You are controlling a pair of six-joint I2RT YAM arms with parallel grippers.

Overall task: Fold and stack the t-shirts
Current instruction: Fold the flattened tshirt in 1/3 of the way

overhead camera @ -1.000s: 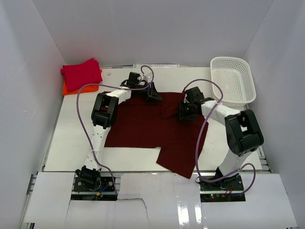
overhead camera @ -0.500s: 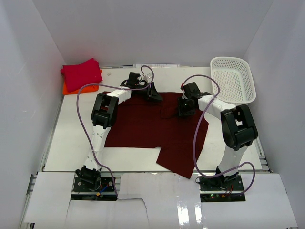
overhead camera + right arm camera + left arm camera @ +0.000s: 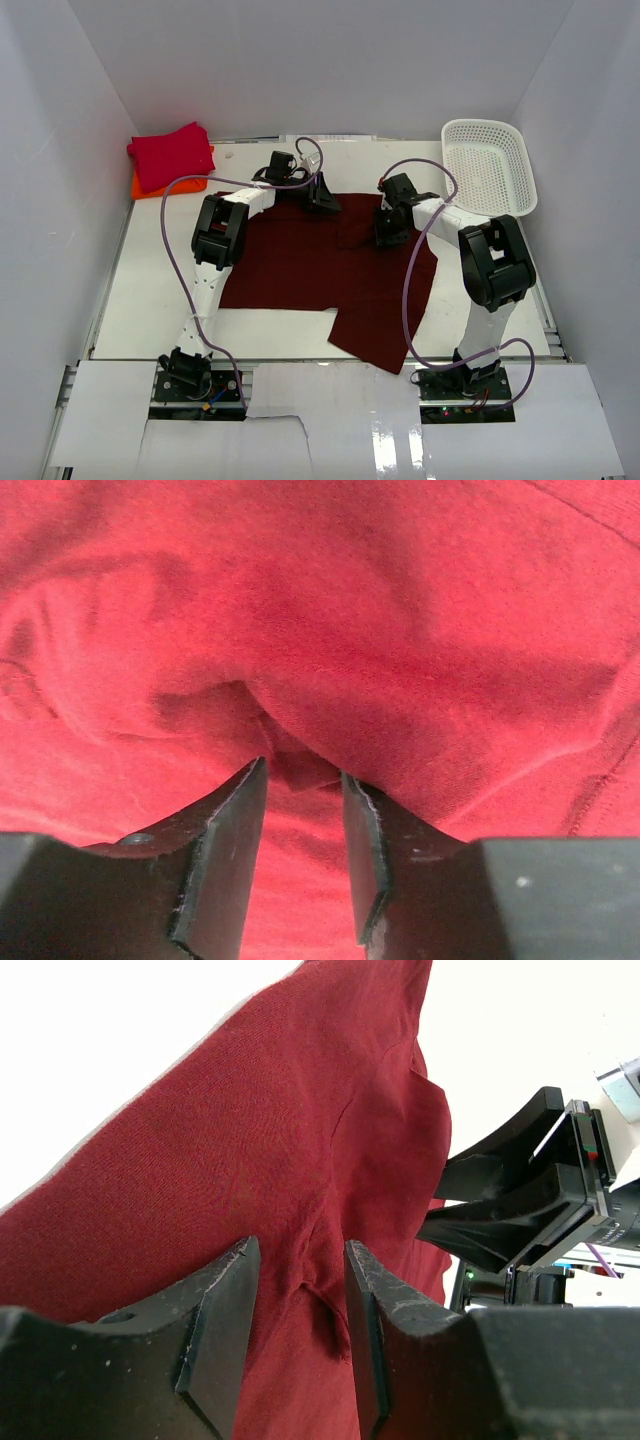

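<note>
A dark maroon t-shirt (image 3: 320,270) lies spread on the table, with one flap reaching the near edge. My left gripper (image 3: 322,197) rests on its far edge. In the left wrist view the shirt (image 3: 250,1130) fills much of the frame, and the gripper (image 3: 298,1250) stands narrowly open astride a small ridge of cloth. My right gripper (image 3: 388,230) is down on the shirt's far right part. In its wrist view the gripper (image 3: 303,770) is narrowly open, with a raised fold of shirt (image 3: 400,630) at the fingertips. A folded crimson t-shirt (image 3: 170,153) lies on an orange one (image 3: 165,184) at the far left corner.
A white mesh basket (image 3: 484,123) stands at the far right corner, close behind the right arm. White walls enclose the table on three sides. Purple cables loop over both arms. The right gripper's black body (image 3: 520,1200) shows in the left wrist view.
My right gripper has moved a little toward the far edge of the shirt, and its arm has swung in closer. The left arm and the shirt have not visibly moved.
</note>
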